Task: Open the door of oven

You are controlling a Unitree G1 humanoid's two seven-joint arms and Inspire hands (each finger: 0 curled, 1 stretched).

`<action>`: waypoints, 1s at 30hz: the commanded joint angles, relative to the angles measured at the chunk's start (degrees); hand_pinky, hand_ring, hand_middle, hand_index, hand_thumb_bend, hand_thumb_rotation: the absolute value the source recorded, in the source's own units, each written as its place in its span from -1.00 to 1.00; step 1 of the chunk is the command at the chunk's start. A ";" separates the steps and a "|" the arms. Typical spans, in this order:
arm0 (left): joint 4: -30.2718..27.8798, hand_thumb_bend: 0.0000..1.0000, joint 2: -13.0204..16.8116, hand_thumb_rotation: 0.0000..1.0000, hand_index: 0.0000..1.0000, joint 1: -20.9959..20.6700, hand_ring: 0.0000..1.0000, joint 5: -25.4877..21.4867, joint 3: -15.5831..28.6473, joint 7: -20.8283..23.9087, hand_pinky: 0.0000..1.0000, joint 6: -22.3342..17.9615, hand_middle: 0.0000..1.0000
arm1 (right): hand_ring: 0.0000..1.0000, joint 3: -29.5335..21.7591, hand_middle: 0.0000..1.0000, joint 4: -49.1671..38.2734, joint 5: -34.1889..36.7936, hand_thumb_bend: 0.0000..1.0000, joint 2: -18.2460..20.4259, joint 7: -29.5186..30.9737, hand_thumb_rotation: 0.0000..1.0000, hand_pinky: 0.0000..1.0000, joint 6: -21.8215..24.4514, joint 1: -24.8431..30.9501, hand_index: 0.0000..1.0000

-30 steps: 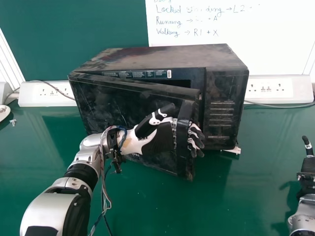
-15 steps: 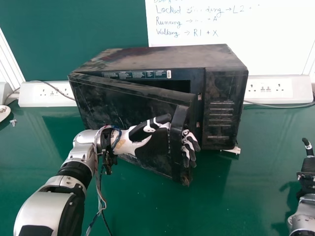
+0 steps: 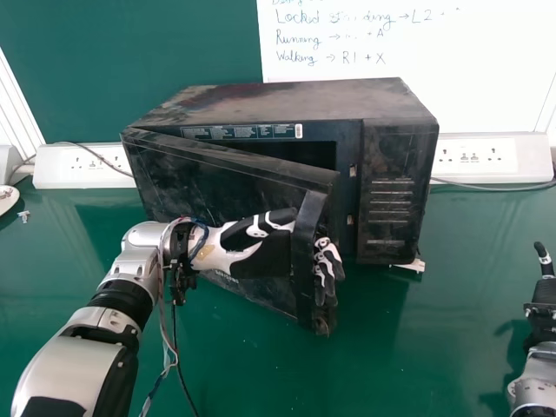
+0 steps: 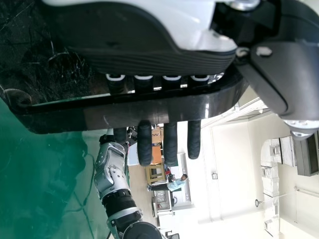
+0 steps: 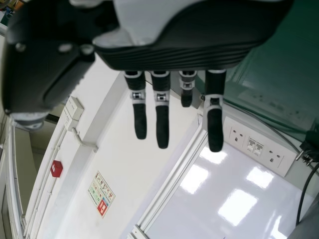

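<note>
In the head view we see the black oven (image 3: 287, 100) on the green table (image 3: 417, 347), and its door (image 3: 182, 178) is partly open. The door is swung out from the side which is at our left, so its free edge stands away from the front panel (image 3: 387, 187), and between the two a dark opening is visible. Our left hand (image 3: 269, 259) is at this free edge, where the upright handle (image 3: 306, 230) is. The palm lies on one side of the handle, and the fingers (image 3: 328, 261) pass behind it and come out on the other side, bent moderately, so that they are hooked round it. It is a loose hook and not a tight fist. The thumb (image 3: 282, 215) lies above the palm and points toward the handle; if it touches there, we cannot tell. In the left wrist view the handle crosses in front of the fingers of our left hand (image 4: 149, 30), with the fingertips (image 4: 170, 149) reaching past it, and the scratched face of the door is just beside. Our right hand (image 3: 543, 317) is at the right edge of the head view, well apart from the oven, and in the right wrist view its fingers (image 5: 162, 124) are almost straight and hold nothing.
</note>
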 commanded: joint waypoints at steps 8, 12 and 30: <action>-7.26 0.80 2.40 0.57 0.38 -0.12 -0.08 -5.89 -5.63 -0.54 -0.28 -3.34 0.17 | -0.21 0.66 0.03 0.06 -0.71 1.00 -0.22 -0.45 0.74 -0.33 0.19 -0.79 0.21; -10.17 0.91 3.64 0.77 0.31 0.31 -0.08 -7.45 -8.53 -0.54 -0.28 -6.93 0.11 | -0.22 0.80 0.02 -0.23 -0.68 1.00 -0.15 -0.58 0.74 -0.35 0.29 -0.66 0.18; -14.22 0.89 6.79 0.64 0.13 1.28 -0.25 -16.70 -15.53 -0.54 -0.44 -5.49 -0.09 | -0.27 1.11 -0.04 -0.02 -0.93 0.97 -0.40 -1.43 0.72 -0.38 0.44 -0.65 0.18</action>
